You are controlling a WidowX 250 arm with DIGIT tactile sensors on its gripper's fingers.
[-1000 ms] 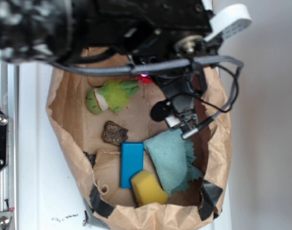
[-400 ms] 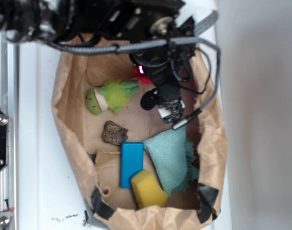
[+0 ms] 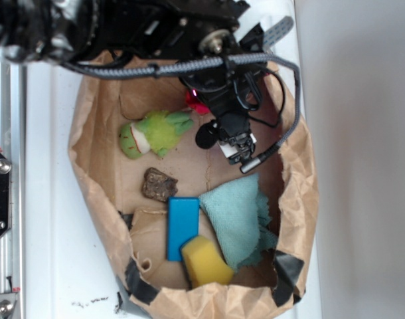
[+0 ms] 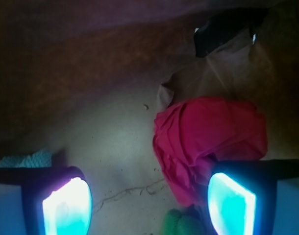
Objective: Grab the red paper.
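The red paper (image 4: 208, 139) is a crumpled wad on the brown bag floor, up and to the right in the wrist view. Its lower edge reaches in beside the right fingertip (image 4: 231, 203). In the exterior view only a sliver of the red paper (image 3: 193, 102) shows under the black arm. My gripper (image 4: 149, 205) stands open, its jaws wide apart with bare floor between them, and hangs over the bag's far end (image 3: 236, 149). A bit of the green plush toy (image 4: 181, 223) pokes in at the bottom.
All lies inside a brown paper bag (image 3: 89, 173) with raised walls. The green plush toy (image 3: 156, 133), a brown lump (image 3: 159, 184), a blue block (image 3: 182, 226), a yellow sponge (image 3: 206, 261) and a teal cloth (image 3: 237, 219) lie in it.
The arm has swung left and toward the bag's far end, carrying the gripper away from the teal cloth and closer to the red paper. The objects have not moved.
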